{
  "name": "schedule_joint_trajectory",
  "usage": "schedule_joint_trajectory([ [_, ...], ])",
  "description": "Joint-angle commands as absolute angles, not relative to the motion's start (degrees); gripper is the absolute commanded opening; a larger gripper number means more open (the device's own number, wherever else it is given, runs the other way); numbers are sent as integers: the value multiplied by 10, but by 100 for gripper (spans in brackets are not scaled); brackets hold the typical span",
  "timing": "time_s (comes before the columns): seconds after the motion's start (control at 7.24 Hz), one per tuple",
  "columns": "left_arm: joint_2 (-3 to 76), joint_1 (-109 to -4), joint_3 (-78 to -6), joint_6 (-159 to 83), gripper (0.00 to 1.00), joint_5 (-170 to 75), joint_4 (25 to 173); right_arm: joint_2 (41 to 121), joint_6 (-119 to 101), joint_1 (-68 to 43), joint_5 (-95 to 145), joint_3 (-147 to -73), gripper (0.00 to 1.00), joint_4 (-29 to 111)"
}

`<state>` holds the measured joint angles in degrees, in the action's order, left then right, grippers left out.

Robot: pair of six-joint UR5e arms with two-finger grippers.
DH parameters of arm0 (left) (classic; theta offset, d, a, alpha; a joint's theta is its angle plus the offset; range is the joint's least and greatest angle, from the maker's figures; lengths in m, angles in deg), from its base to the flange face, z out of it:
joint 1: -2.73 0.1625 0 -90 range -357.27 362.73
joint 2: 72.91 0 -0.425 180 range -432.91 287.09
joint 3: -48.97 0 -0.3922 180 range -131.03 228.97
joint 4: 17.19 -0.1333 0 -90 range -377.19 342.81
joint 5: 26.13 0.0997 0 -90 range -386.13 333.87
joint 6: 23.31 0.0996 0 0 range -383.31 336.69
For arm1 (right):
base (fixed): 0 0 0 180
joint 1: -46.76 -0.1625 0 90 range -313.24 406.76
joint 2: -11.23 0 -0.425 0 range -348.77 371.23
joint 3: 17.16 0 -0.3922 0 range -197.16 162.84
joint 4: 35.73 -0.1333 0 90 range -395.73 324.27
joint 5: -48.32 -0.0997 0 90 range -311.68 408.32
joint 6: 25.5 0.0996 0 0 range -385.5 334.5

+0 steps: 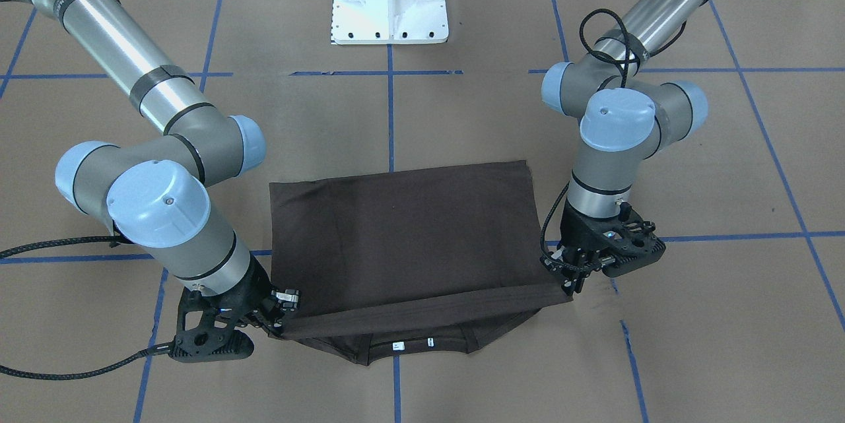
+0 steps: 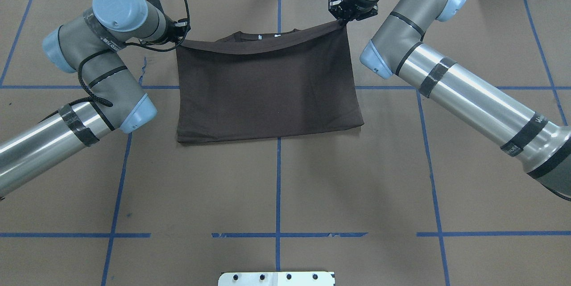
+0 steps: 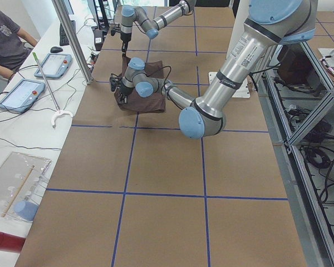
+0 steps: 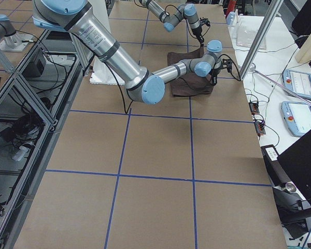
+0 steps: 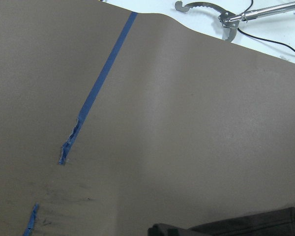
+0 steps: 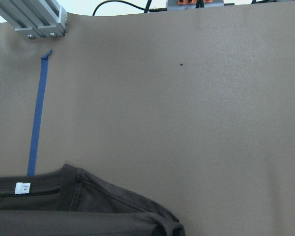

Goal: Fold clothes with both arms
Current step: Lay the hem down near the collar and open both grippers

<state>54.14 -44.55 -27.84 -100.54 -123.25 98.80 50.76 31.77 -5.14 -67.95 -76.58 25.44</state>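
Though folded, the T-shirt (image 2: 267,85) spans crosswise, collar (image 2: 263,35) outward.

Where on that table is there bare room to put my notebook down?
The widest bare stretches lie toward the table's two ends. The table is also bare between the shirt and the white base. It is crowded at the shirt's collar end, where the left gripper and right gripper pinch its corners.

One T-shirt (image 2: 267,85), two arms (image 2: 107,76) (image 2: 468,94), two end effectors (image 1: 569,286) (image 1: 280,324), one white pedestal (image 1: 389,7).
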Motion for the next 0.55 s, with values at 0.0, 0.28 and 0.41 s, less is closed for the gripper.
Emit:
schedule_joint_trajectory([
  [0.0, 549, -446, -278, -1007, 100, -1234, 988, 512, 323, -51, -683, -769, 100, 247],
  [0.28, 550, -446, -282, -1007, 100, -1236, 988, 588, 340, -48, -694, -868, 100, 250],
  [0.41, 553, -446, -284, -1009, 100, -1238, 988, 650, 376, -28, -711, -943, 100, 253],
])
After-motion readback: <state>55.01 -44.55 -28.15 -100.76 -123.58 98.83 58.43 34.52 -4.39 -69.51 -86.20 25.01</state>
